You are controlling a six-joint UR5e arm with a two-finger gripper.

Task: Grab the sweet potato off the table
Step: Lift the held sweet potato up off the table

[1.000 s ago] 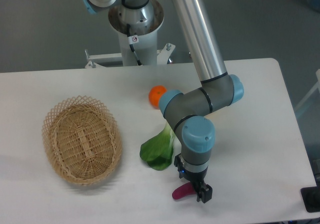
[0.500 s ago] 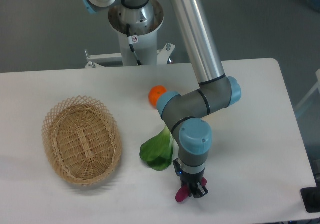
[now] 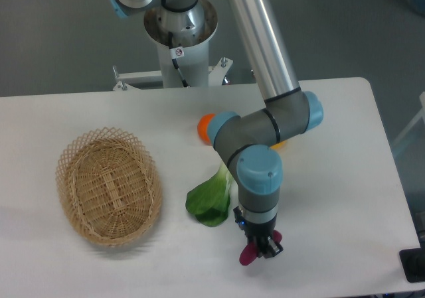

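Observation:
The sweet potato (image 3: 249,255) is a small glossy magenta piece near the front edge of the white table (image 3: 345,178). Its lower left end shows below the fingers, and its other end shows at their upper right. My gripper (image 3: 259,248) points straight down over it, and its black fingers are shut on the sweet potato's middle. I cannot tell whether the sweet potato still touches the table. The gripper hides only its middle.
A green leafy vegetable (image 3: 211,202) lies just left of the gripper. An orange (image 3: 204,126) sits behind the arm's elbow, and a sliver of a yellow-orange thing (image 3: 279,144) shows at its right. A wicker basket (image 3: 109,185) stands at the left.
The fingers have closed on the sweet potato, which lay flat beside the open gripper a second ago. It is now held crosswise, and the wrist has shifted slightly.

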